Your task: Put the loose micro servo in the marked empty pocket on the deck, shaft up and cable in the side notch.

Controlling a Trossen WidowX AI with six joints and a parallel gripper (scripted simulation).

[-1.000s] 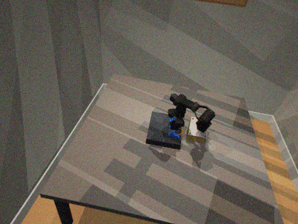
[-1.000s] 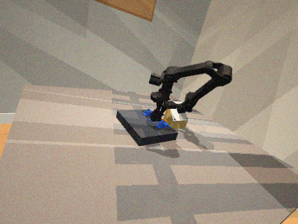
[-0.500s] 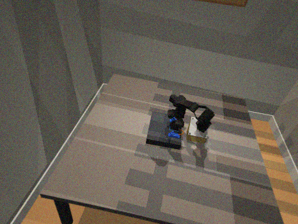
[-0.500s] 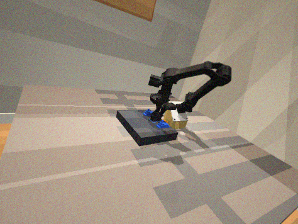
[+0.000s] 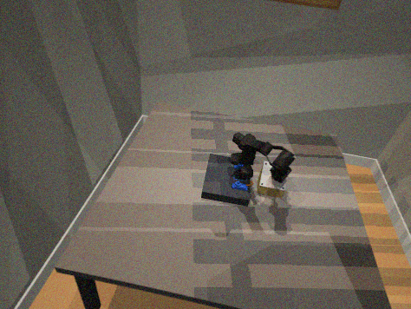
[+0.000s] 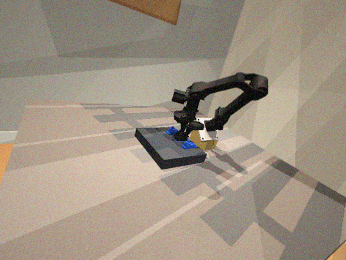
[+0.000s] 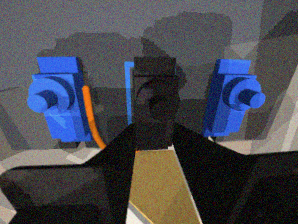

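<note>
A: What does the micro servo (image 7: 154,105) look like from the wrist view?

B: A dark, nearly black block with a round boss on its face, and a thin blue edge showing along one side. It sits between two blue servos (image 7: 59,100) already standing in the deck (image 6: 164,147), each with its shaft toward the camera. An orange cable (image 7: 91,117) curves down beside the blue one on the picture's left.

A: And the claw (image 7: 152,137)?

B: Pinching that dark servo; its two black fingers run in from the bottom of the wrist view and meet on the servo's near end.

A: Where is the servo against the deck?

B: Over the gap between the blue pair, low at the deck's edge nearest the arm's base (image 6: 204,139). Whether it sits fully down I cannot tell.

A: The arm's pose?

B: In the exterior view it rises from the tan and white base, bends sharply at a high elbow (image 6: 257,85), runs back level, then drops its wrist steeply onto the deck. The deck lies flat on the surface (image 6: 91,204).
</note>
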